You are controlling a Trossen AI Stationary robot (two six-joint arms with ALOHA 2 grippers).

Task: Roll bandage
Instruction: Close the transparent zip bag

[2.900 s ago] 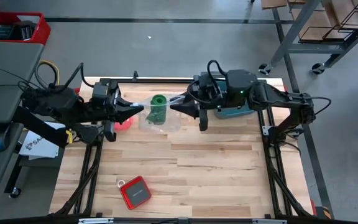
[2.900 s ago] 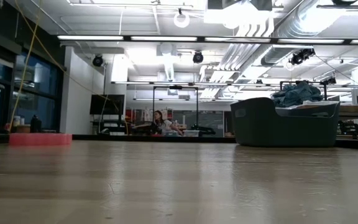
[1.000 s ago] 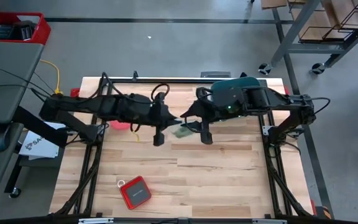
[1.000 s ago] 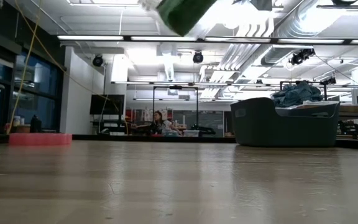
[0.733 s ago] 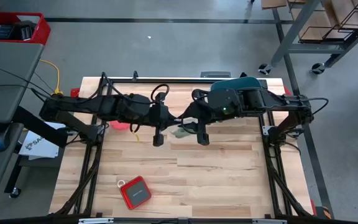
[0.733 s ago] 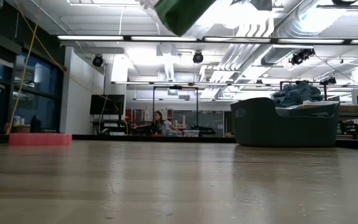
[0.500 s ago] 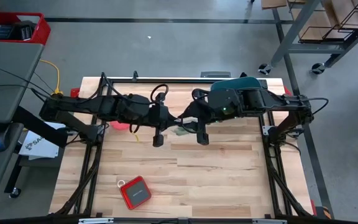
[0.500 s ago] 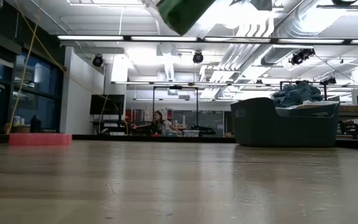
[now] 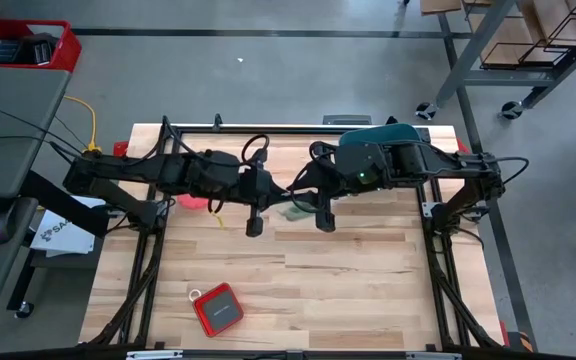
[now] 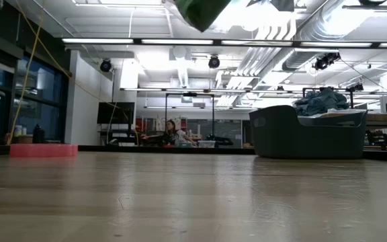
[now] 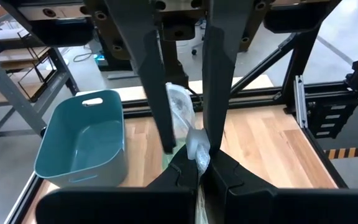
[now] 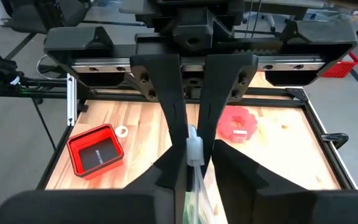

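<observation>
The bright green bandage [image 9: 290, 211] sits bunched inside a clear plastic bag [image 11: 184, 109], held in the air over the middle of the table. In the low view the bandage [image 10: 203, 12] shows at the top edge, well above the tabletop. My left gripper [image 9: 273, 195] comes from the table's left and my right gripper [image 9: 294, 194] from the right. They meet tip to tip, each pinching the bag's plastic. In the right wrist view the green bandage [image 12: 196, 202] hangs just below the fingers. My left gripper pinches a bunched bit of the clear bag's plastic [image 11: 199, 154] between its two fingers, level, from the table's left. The bag hangs below, clear of the table. My right gripper pinches the same bunched plastic [image 12: 194, 149] between its two fingers, level, from the table's right. The green bandage hangs below it in the bag.
A teal tub [image 9: 393, 132] stands at the far right, partly under my right arm. A pink-red ring [image 9: 193, 200] lies by the left arm. A red flat box [image 9: 216, 308] lies near the front left. The near half of the table is bare wood.
My left gripper has stayed shut on the bag, and my right one has closed further on it. My right gripper has come down closer to the table. In the low view the green bundle has come down into sight.
</observation>
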